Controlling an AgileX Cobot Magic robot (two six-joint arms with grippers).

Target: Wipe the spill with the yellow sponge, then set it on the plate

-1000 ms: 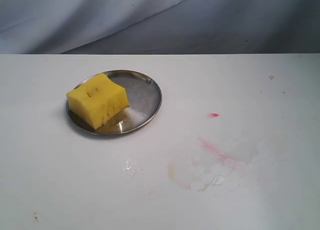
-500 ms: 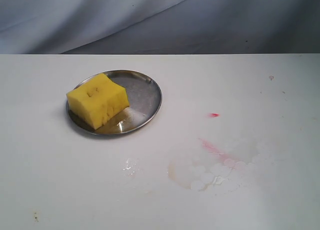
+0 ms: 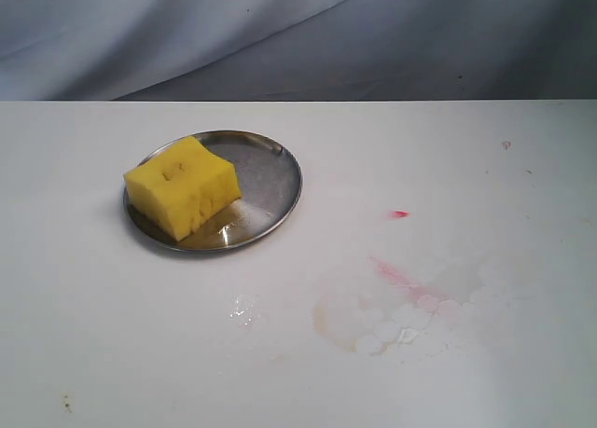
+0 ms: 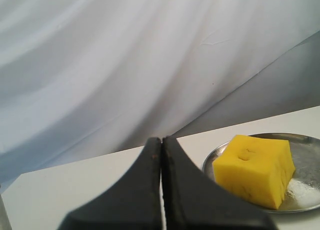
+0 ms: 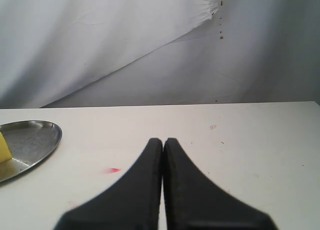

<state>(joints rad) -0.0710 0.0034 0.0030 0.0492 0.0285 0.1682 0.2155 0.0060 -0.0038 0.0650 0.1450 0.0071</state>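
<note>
The yellow sponge (image 3: 182, 198) rests on the left half of the steel plate (image 3: 270, 172), at the table's left-centre. A pale bubbly spill (image 3: 396, 318) with pink streaks lies to the right, nearer the front. Neither arm shows in the exterior view. My left gripper (image 4: 161, 140) is shut with nothing in it, back from the sponge (image 4: 256, 169) and the plate (image 4: 305, 140). My right gripper (image 5: 163, 141) is also shut and empty, with the plate's rim (image 5: 47, 137) off to one side.
A tiny red fleck (image 3: 399, 214) lies on the white table (image 3: 466, 148) right of the plate, seen also as a red fleck (image 5: 114, 170) in the right wrist view. A few small droplets (image 3: 242, 310) sit in front of the plate. Grey cloth (image 3: 298, 36) hangs behind the table.
</note>
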